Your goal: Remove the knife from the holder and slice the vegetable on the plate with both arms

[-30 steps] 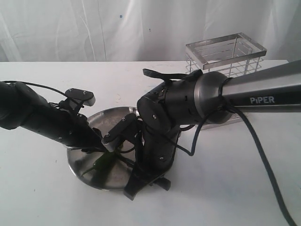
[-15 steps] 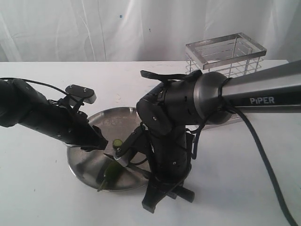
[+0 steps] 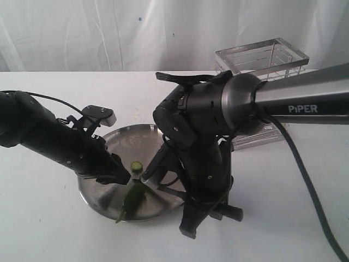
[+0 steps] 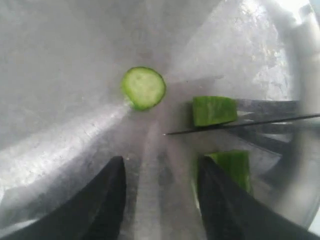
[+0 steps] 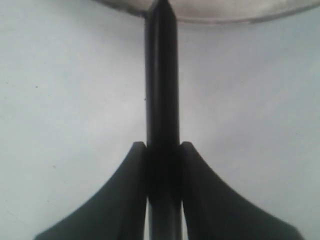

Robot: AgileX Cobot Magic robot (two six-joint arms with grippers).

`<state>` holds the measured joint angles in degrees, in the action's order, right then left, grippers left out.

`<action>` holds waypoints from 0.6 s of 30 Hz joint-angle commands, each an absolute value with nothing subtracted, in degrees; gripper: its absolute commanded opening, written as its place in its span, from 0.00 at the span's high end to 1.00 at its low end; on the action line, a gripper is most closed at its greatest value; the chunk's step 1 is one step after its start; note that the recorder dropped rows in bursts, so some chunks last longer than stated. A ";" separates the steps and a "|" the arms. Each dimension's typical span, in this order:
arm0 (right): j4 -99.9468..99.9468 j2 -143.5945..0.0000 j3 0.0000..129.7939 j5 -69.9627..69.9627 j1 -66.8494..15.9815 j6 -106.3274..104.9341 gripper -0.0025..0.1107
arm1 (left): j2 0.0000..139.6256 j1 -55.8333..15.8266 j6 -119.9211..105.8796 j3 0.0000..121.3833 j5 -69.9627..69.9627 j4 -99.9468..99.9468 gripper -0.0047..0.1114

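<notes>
1. The right tool [image 5: 162, 150] is clamped tight on the knife [image 5: 162, 75]: both fingers press flat on the black handle with no gap. The blade runs edge-on out over the plate [image 3: 92, 191].
2. The left tool [image 4: 160, 200] is about half open over the plate with nothing between its fingers. One finger sits touching or just beside a chunk of the vegetable [image 4: 232, 167]; I can't tell which.
3. The vegetable is already in pieces on the plate: a round slice [image 4: 143, 87] lying cut-face up, and one long stem-end piece by the finger. In the exterior view the longer stem end lies toward the plate's front rim.
4. My guess on handling: the cucumber is light, glossy and round, so it'll roll or skate on that steel. Pin it across its body, well apart from the cut line. It's soft enough to bruise, so go gentle.
5. The knife looks stiff and slim. The handle grip is the right spot, though a thin handle could twist under sideways load.
6. The plate is dull, scuffed metal, probably slick, and could slide on the smooth white counter.
7. The plate sits near the counter's front edge, around the middle. The holder [image 3: 262, 57] stands toward the back right corner, and white curtains hang behind.
</notes>
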<state>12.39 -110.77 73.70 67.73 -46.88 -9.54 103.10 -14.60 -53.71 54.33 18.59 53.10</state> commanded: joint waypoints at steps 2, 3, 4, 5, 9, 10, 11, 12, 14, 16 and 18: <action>13.68 -110.69 74.09 69.96 -46.89 -10.05 0.98 | 100.66 -14.76 -53.55 54.39 19.78 53.94 0.53; 13.81 -110.53 74.09 69.96 -46.89 -10.05 0.98 | 100.34 -14.76 -53.55 54.39 19.78 53.94 0.53; 14.31 -110.41 74.09 69.96 -46.89 -10.05 0.98 | 99.88 -14.76 -53.55 54.39 19.78 53.94 0.53; 14.76 -110.42 74.11 69.96 -46.89 -9.46 0.98 | 99.42 -14.76 -53.55 54.39 19.78 53.94 0.53; 17.03 -110.42 74.22 68.87 -46.89 -6.48 0.98 | 97.92 -14.76 -53.25 54.39 20.42 53.94 0.53; 17.94 -110.42 74.22 67.96 -46.89 -5.49 0.98 | 97.46 -14.76 -52.82 54.39 20.54 53.62 0.53; 19.03 -110.42 74.22 67.37 -46.89 -4.17 0.98 | 96.89 -14.76 -52.30 54.39 20.53 53.18 0.53; 19.77 -110.42 74.22 67.05 -46.89 -3.52 0.98 | 96.56 -14.76 -52.30 54.39 20.67 52.90 0.53; 20.31 -110.42 74.22 66.67 -46.89 -2.34 0.98 | 95.44 -14.63 -51.80 54.39 21.48 52.11 0.53; 19.82 -110.06 74.22 66.17 -46.89 -2.34 0.98 | 94.40 -14.50 -50.70 54.39 21.79 51.33 0.53; 18.75 -109.24 74.22 64.43 -46.89 -1.68 0.98 | 92.94 -14.40 -49.55 54.39 22.25 50.28 0.53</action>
<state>19.27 -110.77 73.75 66.27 -46.88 -2.99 95.22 -14.60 -51.28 54.33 20.28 51.35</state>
